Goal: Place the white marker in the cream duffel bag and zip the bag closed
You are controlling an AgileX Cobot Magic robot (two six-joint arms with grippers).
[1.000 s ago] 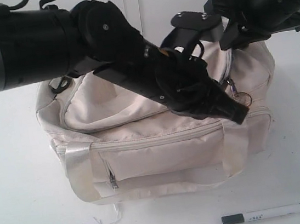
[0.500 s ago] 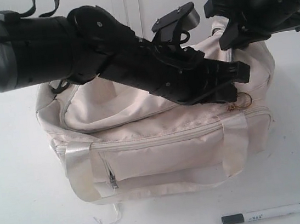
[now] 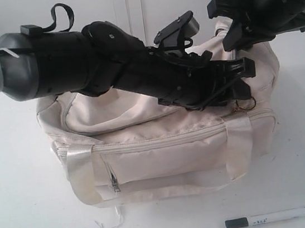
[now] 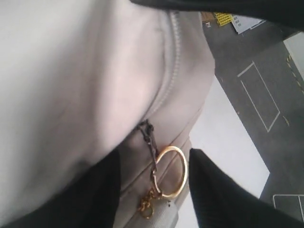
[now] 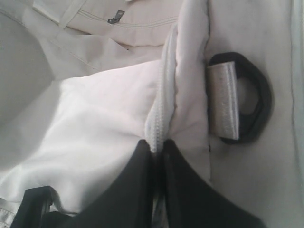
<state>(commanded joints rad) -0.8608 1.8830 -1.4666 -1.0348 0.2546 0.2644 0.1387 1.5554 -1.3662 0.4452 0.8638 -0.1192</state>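
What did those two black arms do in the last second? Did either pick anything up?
The left gripper swung its tip upward, from pointing down beside the gold ring pull to lying level above it, with its jaws open. It took hold of nothing. The right gripper stayed pinched on the cream duffel bag. The white marker did not move.
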